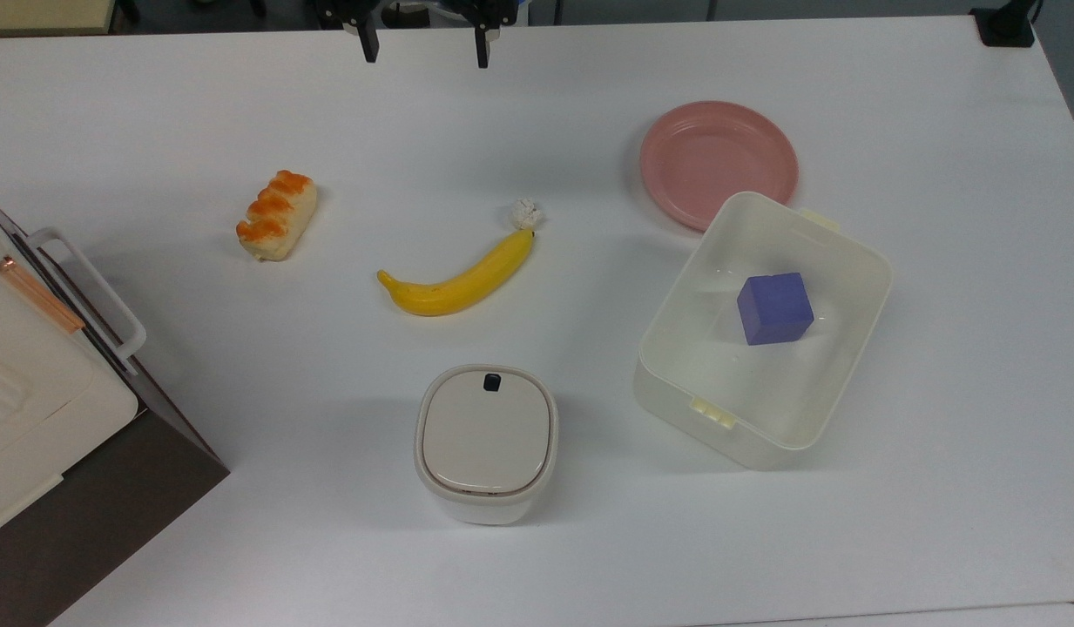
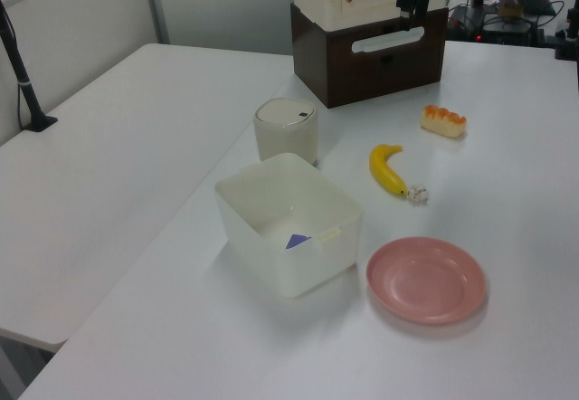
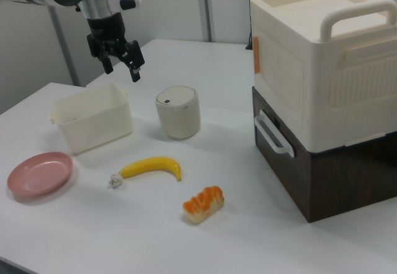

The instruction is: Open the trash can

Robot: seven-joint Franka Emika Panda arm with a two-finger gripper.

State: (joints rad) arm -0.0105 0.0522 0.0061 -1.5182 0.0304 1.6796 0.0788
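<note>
No part of the task has been carried out yet: the trash can (image 1: 486,444) is seen with its beige lid (image 1: 488,430) shut flat, so the approach is judged to be the step in hand. The gripper (image 1: 422,48) is held high above the table's far edge in the top view, fingers spread wide, nothing held. The can stands well apart from it, beyond the banana (image 1: 456,280). A descent onto the black button (image 1: 491,380) would be called for next.

No text, label or number can be read.
</note>
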